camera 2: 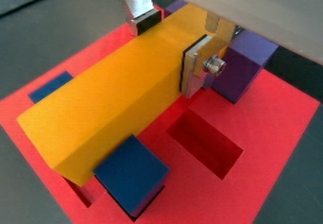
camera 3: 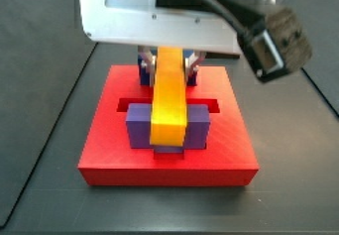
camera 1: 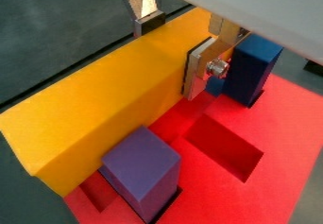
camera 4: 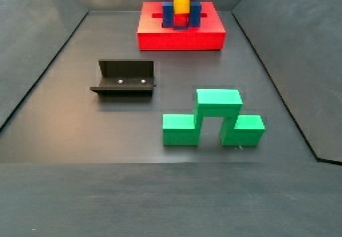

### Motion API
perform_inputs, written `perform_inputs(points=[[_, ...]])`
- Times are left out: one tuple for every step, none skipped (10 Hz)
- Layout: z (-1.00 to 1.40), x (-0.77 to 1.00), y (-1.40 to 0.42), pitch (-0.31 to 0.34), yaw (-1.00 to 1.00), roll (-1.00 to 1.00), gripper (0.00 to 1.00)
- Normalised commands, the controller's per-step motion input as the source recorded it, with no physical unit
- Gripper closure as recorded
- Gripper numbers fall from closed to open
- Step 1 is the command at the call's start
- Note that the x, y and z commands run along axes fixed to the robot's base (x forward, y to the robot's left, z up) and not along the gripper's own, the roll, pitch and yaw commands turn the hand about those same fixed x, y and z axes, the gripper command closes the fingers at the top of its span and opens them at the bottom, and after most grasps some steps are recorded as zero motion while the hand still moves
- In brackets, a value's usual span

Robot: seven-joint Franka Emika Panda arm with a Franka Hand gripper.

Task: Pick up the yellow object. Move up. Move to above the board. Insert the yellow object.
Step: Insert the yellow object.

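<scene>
My gripper [camera 3: 169,51] is over the red board [camera 3: 106,150] and shut on the yellow object [camera 3: 169,105]. Both wrist views show the silver fingers [camera 1: 199,67] clamping the bar's two long sides, with the gripper [camera 1: 173,46] [camera 2: 172,44] near the middle of the bar [camera 1: 108,110] [camera 2: 108,105]. The bar lies level between the purple blocks [camera 3: 196,128] and the blue blocks [camera 3: 193,72], its top above them. I cannot tell whether it rests on the slot floor. An open recess [camera 1: 228,147] in the board shows beside it. In a side view the board [camera 4: 181,39] is at the far end.
The dark fixture [camera 4: 123,79] stands on the grey floor mid-left. A green stepped block [camera 4: 211,118] sits nearer the front. Sloping grey walls [camera 4: 40,71] bound the floor on both sides.
</scene>
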Motion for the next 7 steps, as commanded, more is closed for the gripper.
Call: perform_inputs(points=[[-0.29,0.05,0.00,0.023,-0.01,0.09,1.00],[-0.26,0.21,0.10,0.021,0.00,0.05,1.00],[-0.26,0.14,0.05,0.026,0.00,0.03,1.00],[-0.29,0.04,0.00,0.020,0.00,0.04,1.00],[-0.27,0.01,0.00,0.020,0.00,0.05,1.00],[-0.30,0.00,-0.03,0.016,0.00,0.07,1.00],[-0.32,0.00,0.00,0.017,-0.01,0.08,1.00]])
